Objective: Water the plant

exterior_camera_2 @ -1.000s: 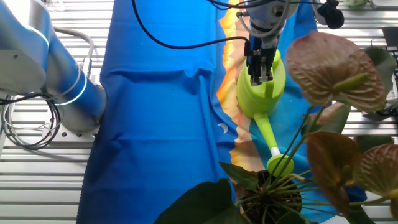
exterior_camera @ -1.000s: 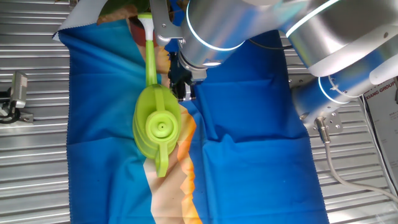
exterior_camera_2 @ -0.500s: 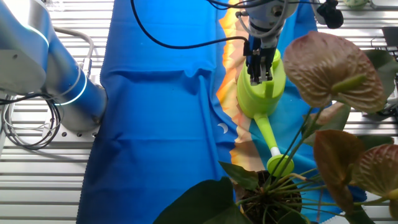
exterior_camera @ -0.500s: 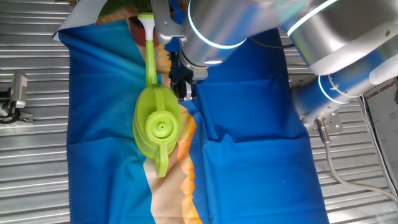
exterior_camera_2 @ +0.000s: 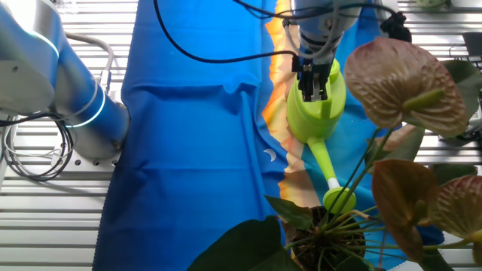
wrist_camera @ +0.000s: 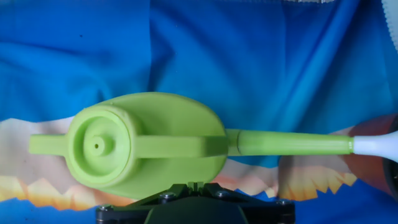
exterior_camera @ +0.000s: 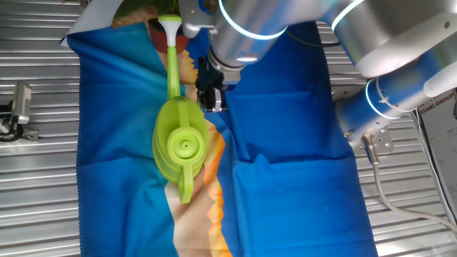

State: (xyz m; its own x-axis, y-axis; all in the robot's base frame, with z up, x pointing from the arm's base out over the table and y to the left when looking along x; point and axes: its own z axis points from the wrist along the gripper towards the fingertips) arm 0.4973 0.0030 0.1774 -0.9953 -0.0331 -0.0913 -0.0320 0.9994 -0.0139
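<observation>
The lime-green watering can (exterior_camera: 182, 143) lies on the blue cloth (exterior_camera: 285, 178). Its spout (exterior_camera: 171, 57) points at the plant (exterior_camera: 132, 11) at the cloth's far end. In the other fixed view the plant (exterior_camera_2: 399, 83) fills the near right corner with large reddish-brown and green leaves, and the can (exterior_camera_2: 316, 117) lies just beyond it. My gripper (exterior_camera: 212, 100) hangs close beside and above the can's body (exterior_camera_2: 312, 84). In the hand view its fingers (wrist_camera: 193, 185) are pressed together at the bottom edge with nothing between them, and the whole can (wrist_camera: 149, 146) lies below.
The cloth has an orange and cream strip (exterior_camera: 200, 221) under the can. The table around it is ribbed metal (exterior_camera: 36, 178). A small metal fixture (exterior_camera: 18, 111) sits at the left. The arm's base (exterior_camera_2: 68, 98) and cables stand beside the cloth.
The gripper and wrist have barely moved. The watering can has not moved.
</observation>
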